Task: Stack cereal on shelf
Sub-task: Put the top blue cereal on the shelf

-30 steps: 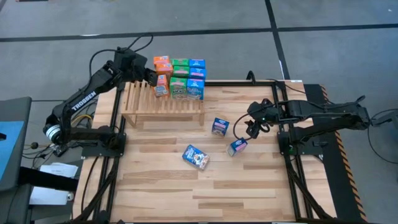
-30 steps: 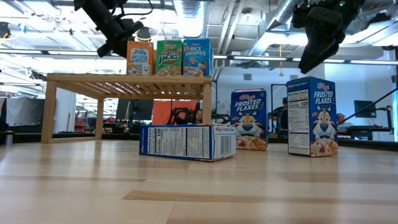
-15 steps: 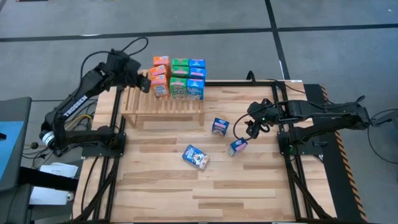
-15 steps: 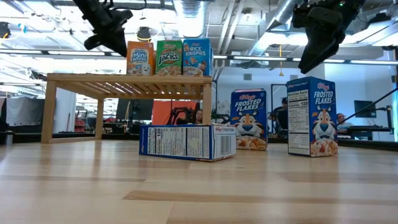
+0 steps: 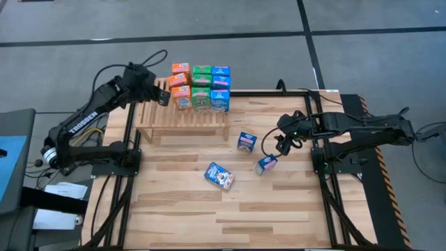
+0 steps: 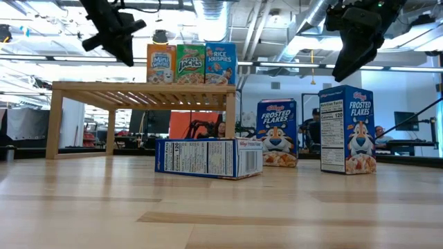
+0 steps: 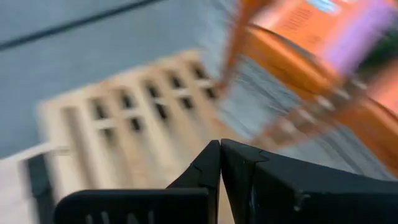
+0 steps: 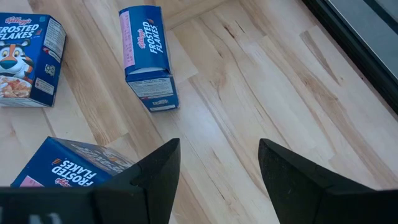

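Observation:
Several small cereal boxes stand in rows on the far part of the light-wood slatted shelf (image 5: 182,117): orange (image 5: 180,84), green (image 5: 202,87) and blue (image 5: 220,87). In the low view the front row (image 6: 190,63) stands upright on the shelf top (image 6: 138,88). Three blue Frosted Flakes boxes are on the table: two upright (image 6: 277,133) (image 6: 346,129), one lying on its side (image 6: 208,158). My left gripper (image 5: 162,97) is shut and empty, above the shelf's left part, beside the orange boxes. My right gripper (image 5: 281,144) is open and empty, hovering above the rightmost blue box (image 5: 265,164).
Bare plank tabletop (image 5: 230,216) lies toward the near edge. The shelf's left and near slats (image 5: 157,115) are bare. Dark arm frames run along the table's left (image 5: 118,167) and right (image 5: 327,167) sides.
My left gripper has drawn back from the orange box at the front row's left end, toward the table's left edge, and now stands apart from it. The boxes stay upright on the shelf.

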Robot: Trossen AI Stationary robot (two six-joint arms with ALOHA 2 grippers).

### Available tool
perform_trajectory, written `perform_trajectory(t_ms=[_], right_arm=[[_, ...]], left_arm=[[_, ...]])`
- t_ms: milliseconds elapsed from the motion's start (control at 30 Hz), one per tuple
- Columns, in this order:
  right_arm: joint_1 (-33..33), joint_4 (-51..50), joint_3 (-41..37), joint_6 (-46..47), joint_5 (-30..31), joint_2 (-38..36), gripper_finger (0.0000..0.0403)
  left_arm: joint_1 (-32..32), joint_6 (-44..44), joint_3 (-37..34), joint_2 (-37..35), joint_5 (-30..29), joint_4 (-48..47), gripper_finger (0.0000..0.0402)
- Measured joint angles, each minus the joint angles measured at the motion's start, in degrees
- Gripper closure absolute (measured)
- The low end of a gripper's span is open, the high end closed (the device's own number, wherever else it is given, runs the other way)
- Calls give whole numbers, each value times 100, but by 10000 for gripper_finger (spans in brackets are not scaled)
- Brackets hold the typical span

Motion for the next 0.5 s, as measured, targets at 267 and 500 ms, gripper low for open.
perform_trajectory(t_ms=[267,500], right_arm=[[0,-2,0,-111,-2,2,163],[0,0,0,-228,-1,2,163]], left_arm=[[-141,-641,0,-500,1164,-26,401],[-460,-1035,0,-639,-147,310,401]])
